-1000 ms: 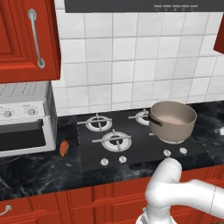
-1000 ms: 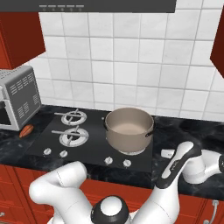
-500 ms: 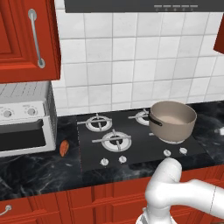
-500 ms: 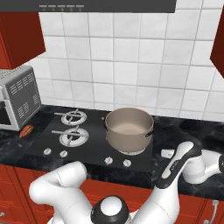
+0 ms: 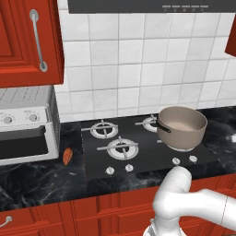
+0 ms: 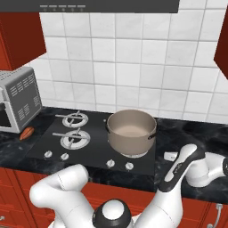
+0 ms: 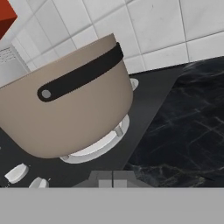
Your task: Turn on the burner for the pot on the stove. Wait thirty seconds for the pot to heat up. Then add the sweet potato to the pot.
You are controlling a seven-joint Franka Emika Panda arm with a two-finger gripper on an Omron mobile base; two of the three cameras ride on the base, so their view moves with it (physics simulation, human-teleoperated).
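Directly ahead of the two-finger gripper, whose dark tips sit pressed together, the wide taupe-brown metal pot rests on the flat black glass cooktop, the orange-brown sweet potato far beyond.

White tiled wall, red cabinets — black marble counter

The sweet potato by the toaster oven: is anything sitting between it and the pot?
Only the two bare left burners lie between the sweet potato and the pot. Nothing tall stands there, and the pot is open, no lid.
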